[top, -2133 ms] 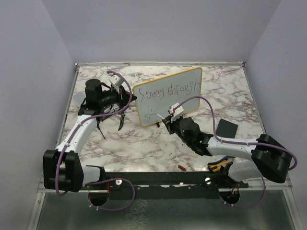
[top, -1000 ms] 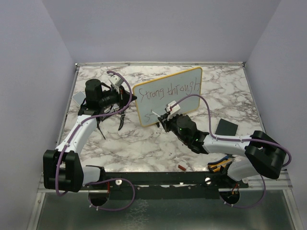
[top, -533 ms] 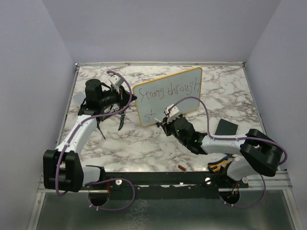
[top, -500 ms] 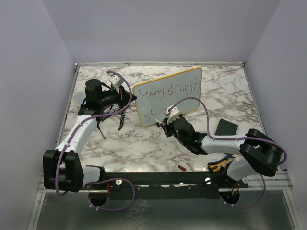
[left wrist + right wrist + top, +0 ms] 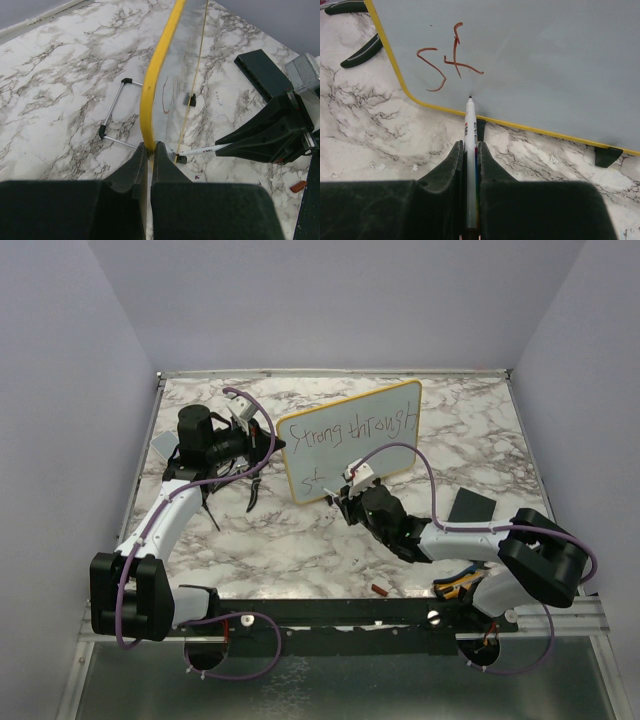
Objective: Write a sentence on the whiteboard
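**Both jaws clamped: board edge and marker**

Your left gripper (image 5: 149, 148) pinches the yellow frame of the whiteboard (image 5: 350, 436), which stands on its feet on the marble table (image 5: 300, 540), far centre. Your right gripper (image 5: 469, 146) is closed around a marker (image 5: 469, 125). Its tip meets the board face just below "St", the second line of the sentence (image 5: 345, 428).

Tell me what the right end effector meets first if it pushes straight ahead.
The whiteboard: the marker in the right end effector points at its face just below the "St", tip at or almost on the surface.
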